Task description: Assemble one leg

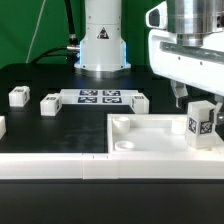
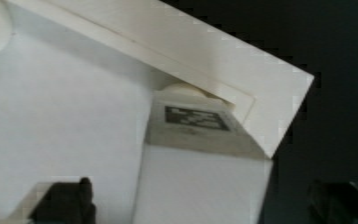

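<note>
A small white leg (image 1: 201, 123) with a black-and-white tag stands upright on the large white panel (image 1: 150, 137), at its corner on the exterior view's right. In the wrist view the leg (image 2: 197, 115) sits in the panel's corner (image 2: 87, 110), tag face showing. My gripper (image 1: 183, 97) is at the leg's top, with a finger on either side of it. It is open and empty. In the wrist view the gripper (image 2: 202, 202) has dark fingertips (image 2: 66, 200) spread wide apart, and neither touches the leg.
Three more loose legs (image 1: 18, 96), (image 1: 50, 103), (image 1: 140, 101) lie on the black table around the marker board (image 1: 100, 97). Another white part (image 1: 2, 125) shows at the left edge. The robot base (image 1: 101, 45) stands behind. A white ledge (image 1: 50, 165) runs along the front.
</note>
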